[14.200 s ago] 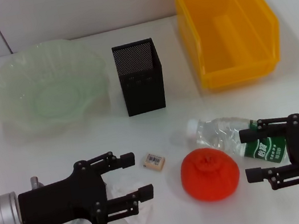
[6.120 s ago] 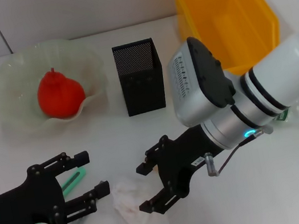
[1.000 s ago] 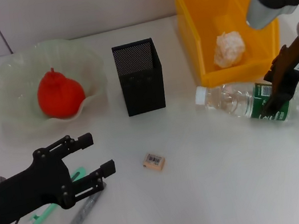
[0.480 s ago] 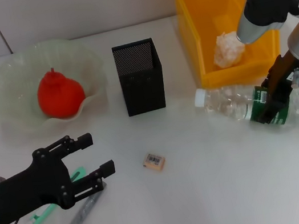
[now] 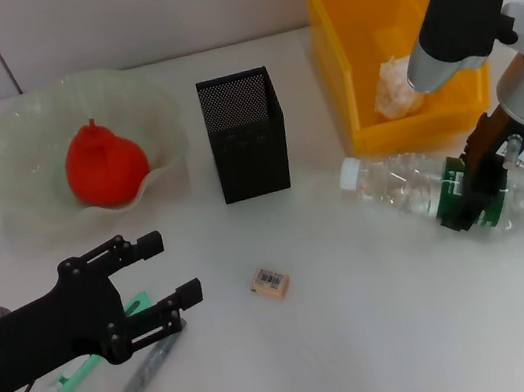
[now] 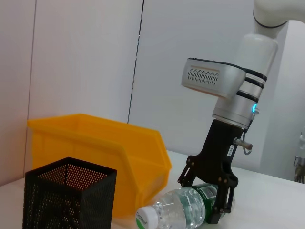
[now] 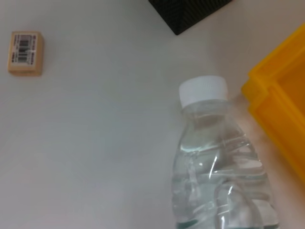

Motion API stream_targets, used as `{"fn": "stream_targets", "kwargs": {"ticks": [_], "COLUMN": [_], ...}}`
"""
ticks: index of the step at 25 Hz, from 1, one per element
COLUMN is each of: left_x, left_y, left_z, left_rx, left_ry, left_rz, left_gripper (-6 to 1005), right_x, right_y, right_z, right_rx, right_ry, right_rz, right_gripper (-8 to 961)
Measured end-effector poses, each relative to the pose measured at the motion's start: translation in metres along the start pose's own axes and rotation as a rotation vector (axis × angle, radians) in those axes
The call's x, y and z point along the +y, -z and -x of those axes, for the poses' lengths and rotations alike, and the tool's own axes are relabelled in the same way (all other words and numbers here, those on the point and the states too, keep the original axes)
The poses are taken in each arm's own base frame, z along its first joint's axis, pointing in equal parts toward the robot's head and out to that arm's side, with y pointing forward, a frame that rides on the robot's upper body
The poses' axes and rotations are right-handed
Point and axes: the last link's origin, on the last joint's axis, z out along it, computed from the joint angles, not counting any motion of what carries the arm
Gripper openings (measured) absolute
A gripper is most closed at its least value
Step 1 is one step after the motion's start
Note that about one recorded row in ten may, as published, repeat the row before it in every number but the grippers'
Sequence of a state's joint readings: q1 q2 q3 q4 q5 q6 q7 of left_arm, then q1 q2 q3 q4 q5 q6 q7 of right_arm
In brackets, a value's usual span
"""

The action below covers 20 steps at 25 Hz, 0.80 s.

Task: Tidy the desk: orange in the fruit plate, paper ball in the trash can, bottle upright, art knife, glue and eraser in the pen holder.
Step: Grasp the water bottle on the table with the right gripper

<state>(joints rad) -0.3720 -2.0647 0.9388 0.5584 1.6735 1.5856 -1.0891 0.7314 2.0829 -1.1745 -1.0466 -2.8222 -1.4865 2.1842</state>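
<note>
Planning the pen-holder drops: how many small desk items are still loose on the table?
3 visible: the eraser mid-table, and a green-handled tool and a grey pen-like stick beneath the left gripper, which may hide more.

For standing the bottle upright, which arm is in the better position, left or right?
Right. The right gripper already straddles the bottle at its green label, beside the trash can. The left gripper hovers far away, over the pens.
</note>
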Motion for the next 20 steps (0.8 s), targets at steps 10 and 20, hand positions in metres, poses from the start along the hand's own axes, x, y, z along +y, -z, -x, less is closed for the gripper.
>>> {"fn": "stream_targets", "kwargs": {"ticks": [10,20], "left_x": [0.001,0.0012], "left_y": [0.0017,0.0021], "left_z": [0.002,0.0024], "left_rx": [-0.002,-0.003], "left_ry": [0.005,0.005], "left_rz": [-0.005,-0.006], "left_gripper": [753,753], "right_x": [0.0024,0.0043], "right_y": [-0.0048,-0.0089], "right_z": [0.0006,0.0001], "right_rx": [0.005,0.005], "right_ry": [-0.003,-0.008], "right_rz": [0.001,0.005], "right_gripper": [843,844]}}
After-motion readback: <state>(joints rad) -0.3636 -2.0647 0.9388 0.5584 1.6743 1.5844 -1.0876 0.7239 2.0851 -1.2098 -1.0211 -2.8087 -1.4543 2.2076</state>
